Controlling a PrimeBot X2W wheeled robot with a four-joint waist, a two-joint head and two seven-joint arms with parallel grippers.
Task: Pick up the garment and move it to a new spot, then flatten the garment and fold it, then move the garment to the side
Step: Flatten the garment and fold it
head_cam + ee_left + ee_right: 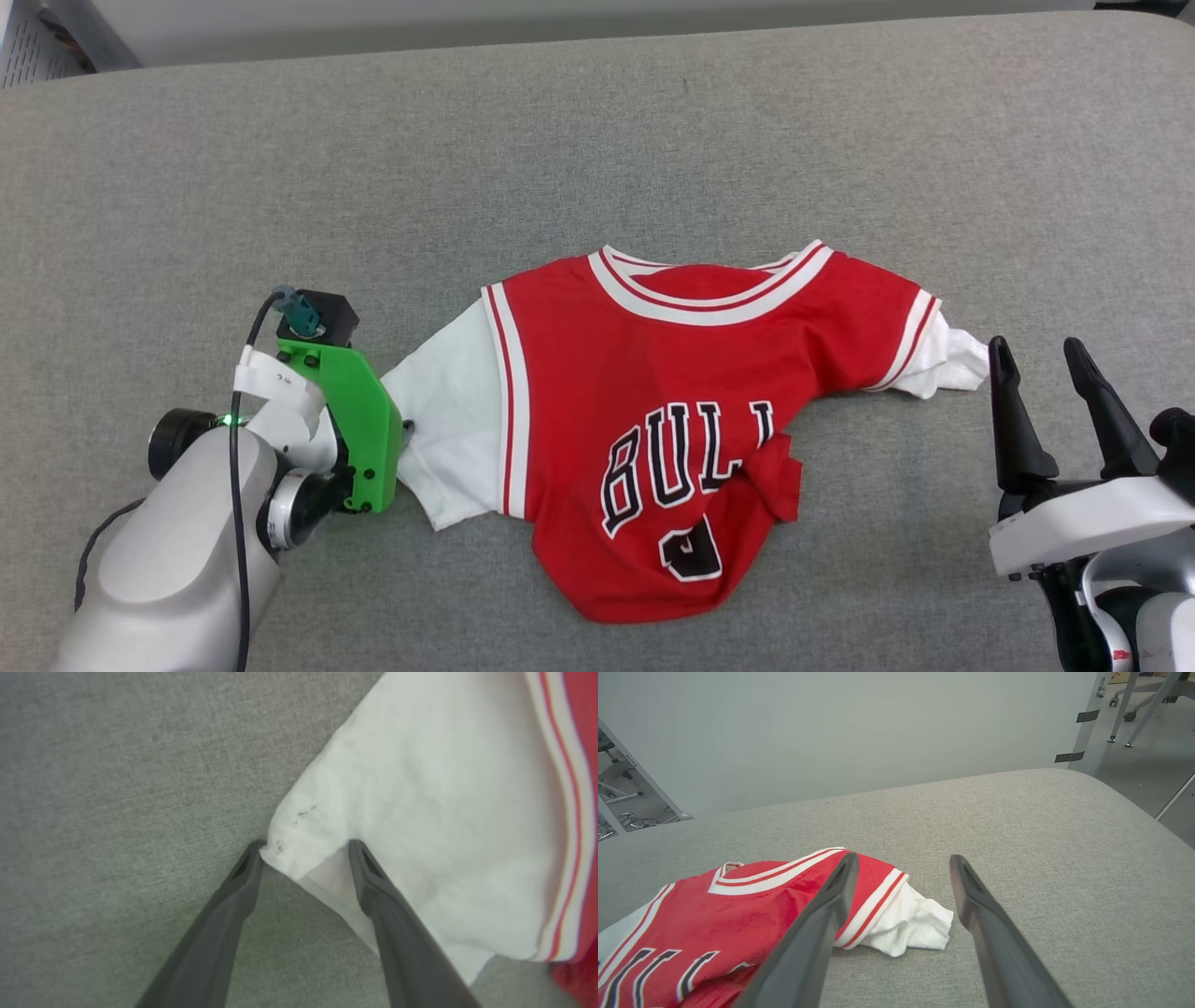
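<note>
Jersey point(691, 411) lies face up near the middle of the grey tabletop point(597, 140), collar toward the far side. Its red body is rumpled, and a red fold covers the end of the black chest lettering. We see its left sleeve point(420, 812) spread flat and white, and its right sleeve point(952, 369) bunched into a small heap. Our left claw point(306, 847) is down at the left sleeve's outer corner with its jaws wide. One finger rests on the white cloth, the other touches the corner's edge on the bare tabletop, and nothing is pinched. Our right claw point(1036, 350) stands just right of the bunched sleeve, near it but apart, jaws wide and empty, fingers pointing toward the far side.
</note>
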